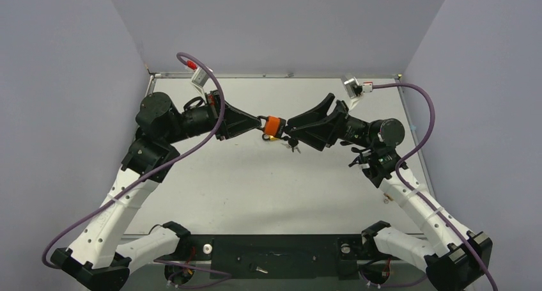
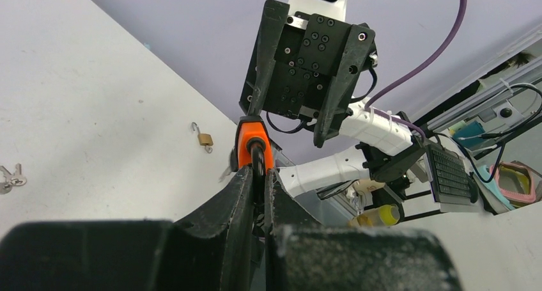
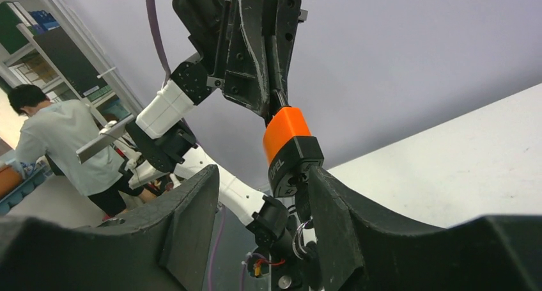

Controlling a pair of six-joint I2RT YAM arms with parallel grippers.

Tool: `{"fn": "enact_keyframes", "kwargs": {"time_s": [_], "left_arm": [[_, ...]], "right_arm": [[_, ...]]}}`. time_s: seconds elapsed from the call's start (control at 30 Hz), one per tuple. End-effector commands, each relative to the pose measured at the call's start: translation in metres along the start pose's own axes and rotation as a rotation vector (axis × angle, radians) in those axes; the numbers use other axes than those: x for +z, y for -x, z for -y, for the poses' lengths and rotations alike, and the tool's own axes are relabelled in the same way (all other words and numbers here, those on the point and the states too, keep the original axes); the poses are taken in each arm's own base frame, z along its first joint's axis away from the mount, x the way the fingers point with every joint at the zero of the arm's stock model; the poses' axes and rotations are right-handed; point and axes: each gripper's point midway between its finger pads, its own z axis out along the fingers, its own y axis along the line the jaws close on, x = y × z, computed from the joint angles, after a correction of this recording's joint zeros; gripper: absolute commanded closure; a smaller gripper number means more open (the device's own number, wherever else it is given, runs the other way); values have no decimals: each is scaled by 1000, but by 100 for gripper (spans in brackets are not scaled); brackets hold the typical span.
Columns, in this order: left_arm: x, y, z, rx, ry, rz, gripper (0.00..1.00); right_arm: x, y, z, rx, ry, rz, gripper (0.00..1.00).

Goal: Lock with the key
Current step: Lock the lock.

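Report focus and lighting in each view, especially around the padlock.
Top external: soft, even light with no glare; the orange padlock is small but crisp. Left wrist: the left fingers loom dark and blurred in the foreground, while the padlock beyond is sharper. Right wrist: the padlock is sharp, the right fingers are soft, and the room behind is out of focus.

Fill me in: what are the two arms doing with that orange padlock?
The left gripper is shut on the shackle of the orange padlock, holding it up above the table. The right gripper faces it with its jaws apart around the lock's black bottom end, where the key hangs on its ring. It has not yet clamped the key.
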Motion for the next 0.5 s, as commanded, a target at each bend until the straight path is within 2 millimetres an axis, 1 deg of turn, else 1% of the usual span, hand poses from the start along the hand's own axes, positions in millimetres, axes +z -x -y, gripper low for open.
{"fn": "enact_keyframes", "kwargs": {"time_s": [0.0, 0.17, 0.27, 0.47], "left_arm": [[-4, 29, 36, 100, -110, 82, 100], [-4, 29, 39, 94, -126, 72, 100], [-3, 32, 43, 108, -144, 81, 100], [-2, 33, 45, 106, -152, 82, 100]], "right_arm": [[-4, 2, -8, -85, 1, -5, 50], [-4, 3, -6, -86, -12, -4, 51], [-6, 2, 1, -90, -40, -5, 51], [-8, 4, 4, -103, -49, -6, 52]]}}
